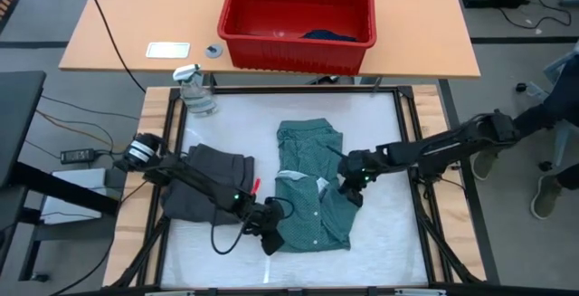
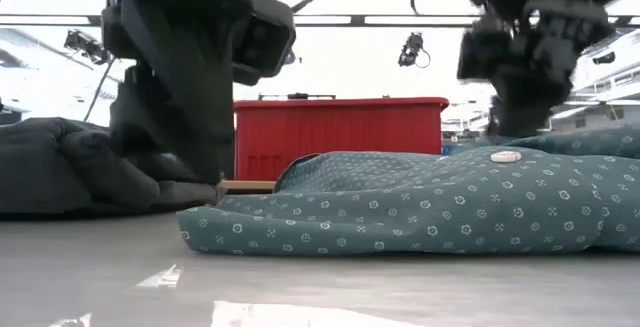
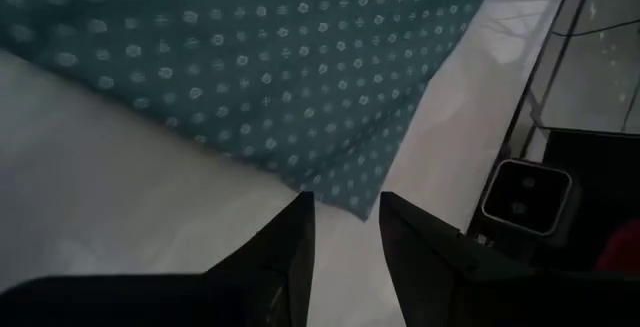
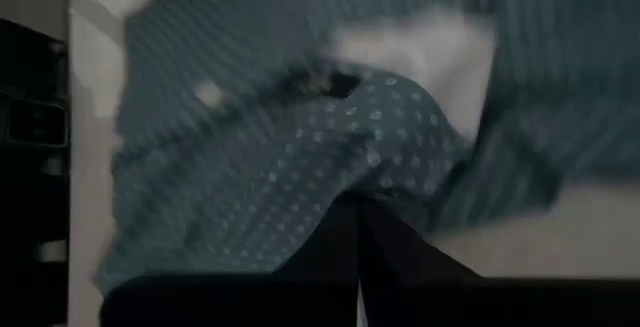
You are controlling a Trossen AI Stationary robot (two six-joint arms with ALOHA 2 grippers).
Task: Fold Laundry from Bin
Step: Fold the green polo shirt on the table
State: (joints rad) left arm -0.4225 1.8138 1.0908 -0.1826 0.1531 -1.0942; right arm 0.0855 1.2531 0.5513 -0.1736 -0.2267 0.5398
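Note:
A teal-green dotted shirt (image 1: 312,178) (image 2: 420,202) lies folded flat in the middle of the white table. Left of it lies a dark grey piece (image 1: 213,174) (image 2: 60,167). The red bin (image 1: 298,47) (image 2: 340,137) stands on the wooden table beyond, with a blue piece (image 1: 327,35) inside. My left gripper (image 1: 269,239) (image 3: 348,232) is open above the table, the shirt's near left corner (image 3: 350,202) just ahead of its fingertips. My right gripper (image 1: 351,190) (image 4: 358,217) is shut on the shirt's right side. My right gripper pinches a fold of the teal shirt (image 4: 385,167) between its two shut fingers, at the shirt's right edge about halfway along. The fingers slant down from the table's right side. The cloth rises in a hump at the fingertips; the rest of the shirt lies on the table.
A clear spray bottle (image 1: 194,88) stands at the table's far left corner. A white card (image 1: 167,50) and a small disc (image 1: 213,50) lie on the wooden table beside the bin. Black frame rails (image 1: 412,133) run along the table's sides. A person's legs (image 1: 552,187) show at right.

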